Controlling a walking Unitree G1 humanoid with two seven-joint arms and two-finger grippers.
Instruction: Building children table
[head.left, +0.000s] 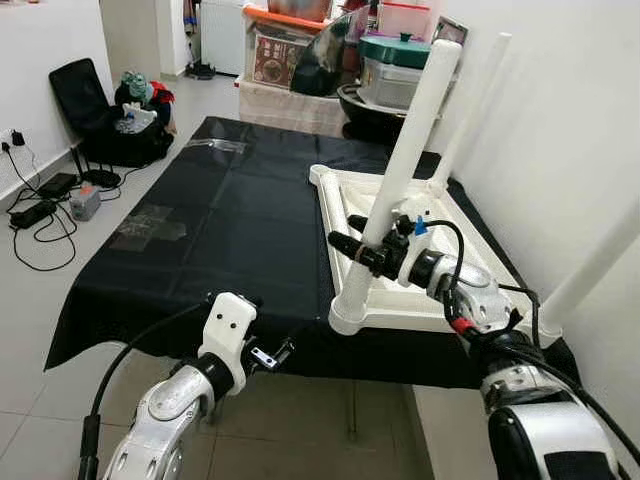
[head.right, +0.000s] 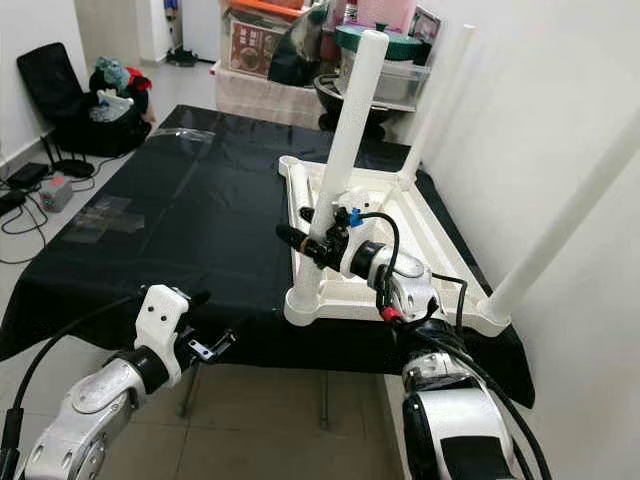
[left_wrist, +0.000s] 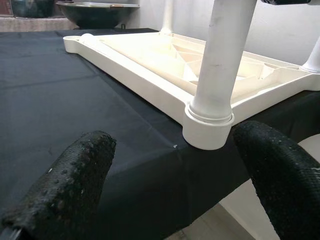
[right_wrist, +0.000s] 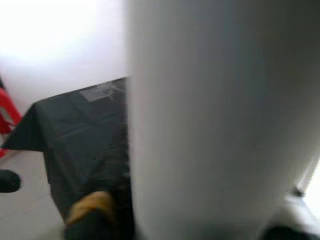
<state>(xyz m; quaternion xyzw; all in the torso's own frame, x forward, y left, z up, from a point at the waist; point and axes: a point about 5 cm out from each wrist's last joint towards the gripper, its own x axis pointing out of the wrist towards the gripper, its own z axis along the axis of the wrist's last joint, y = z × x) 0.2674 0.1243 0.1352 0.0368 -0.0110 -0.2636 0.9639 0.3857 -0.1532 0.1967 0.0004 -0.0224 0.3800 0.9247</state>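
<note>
A lived-in home: tiled floor (head.left: 40, 300), stacked plastic storage boxes (head.left: 290, 70) and cooking pots (head.left: 395, 50) by the wall, a black bag (head.left: 105, 125), trailing cables (head.left: 40, 215).

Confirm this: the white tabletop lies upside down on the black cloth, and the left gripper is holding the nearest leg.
Wrong gripper. The right gripper holds the nearest leg, as the left eye view shows. The left gripper hangs open above the edge of the black cloth. The tabletop does lie upside down on that cloth.

A black cloth (head.left: 230, 230) is spread over a table; storage boxes (head.left: 290, 60) and a black bag (head.left: 110, 125) are seen beyond it.
</note>
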